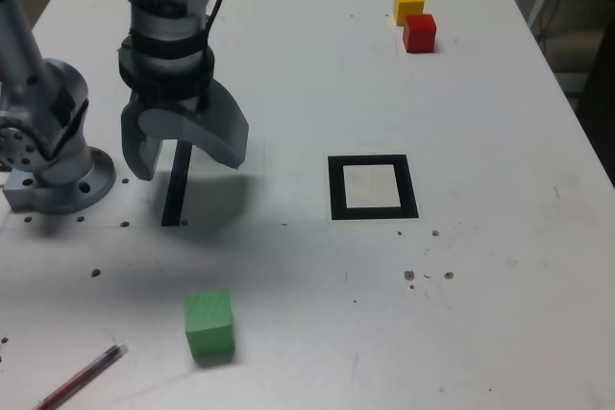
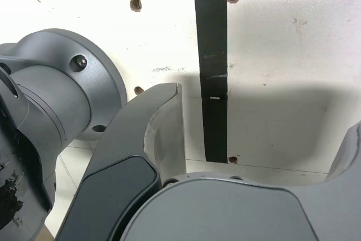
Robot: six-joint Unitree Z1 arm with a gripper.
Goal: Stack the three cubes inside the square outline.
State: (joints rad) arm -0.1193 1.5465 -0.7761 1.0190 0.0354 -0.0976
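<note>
In the exterior view the green cube (image 1: 209, 325) sits near the table's front, on the view's left. The yellow cube (image 1: 408, 5) and the red cube (image 1: 419, 33) stand touching at the far right. The square outline (image 1: 336, 189), black with a pale centre, lies mid-table and holds nothing. My gripper (image 1: 183, 156) hangs open above the table on the view's left, well away from every cube, with nothing between its fingers. The wrist view shows the open gripper (image 2: 259, 122) over bare table, one finger (image 2: 163, 117) curving in; no cube appears there.
A thin black tape strip (image 1: 175, 189) (image 2: 211, 71) lies under the gripper. The arm's grey base (image 1: 58, 175) (image 2: 62, 83) stands just to the exterior view's left of it. A red pen (image 1: 82, 378) lies at the front left corner. Small screw holes dot the white table (image 1: 500, 266).
</note>
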